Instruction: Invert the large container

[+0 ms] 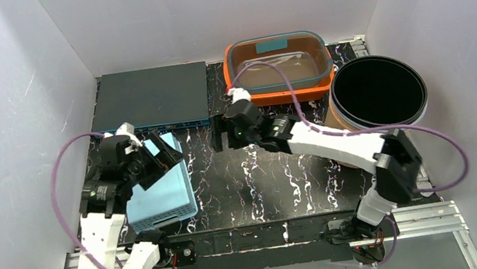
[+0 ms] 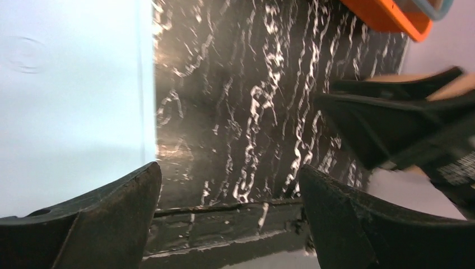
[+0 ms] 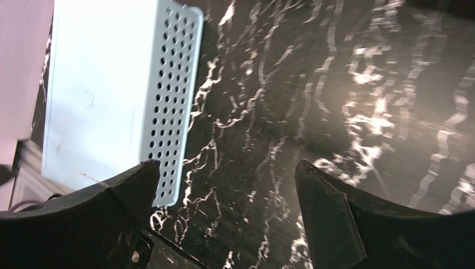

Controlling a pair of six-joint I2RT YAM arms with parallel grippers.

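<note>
- At 8 o'clock on the table (image 1: pixel 262 180), nearest the arm bases: basket (image 1: pixel 160 197), pale blue, lying bottom up with the flat base to the sky and the rim down on the marbled top.
- Shows one perforated wall (image 3: pixel 171 95) facing 3 o'clock, with bare table beside it.
- Above the basket's right edge, toward 3 o'clock: left gripper (image 1: pixel 159 157), fingers spread wide, clamped on nothing.
- Seen from its own wrist (image 2: pixel 227 174): one finger over the basket's base (image 2: pixel 67 101), the other over bare table; cannot tell whether it touches the basket.
- Near the table's centre, at 3 o'clock of the left gripper and apart from it: right gripper (image 1: pixel 222 133), reaching in from the 4 o'clock side, fingers wide apart and empty.
- From its wrist (image 3: pixel 224 168): hangs over bare table, with the basket (image 3: pixel 95 84) off to one side and not between the fingers.
- At 2 o'clock: round black bin (image 1: pixel 378 92), mouth up.
- At 11 o'clock: dark flat slab (image 1: pixel 151 97).
- At 12 to 1 o'clock, against the back wall: orange tub (image 1: pixel 282 90) under a clear lid.
</note>
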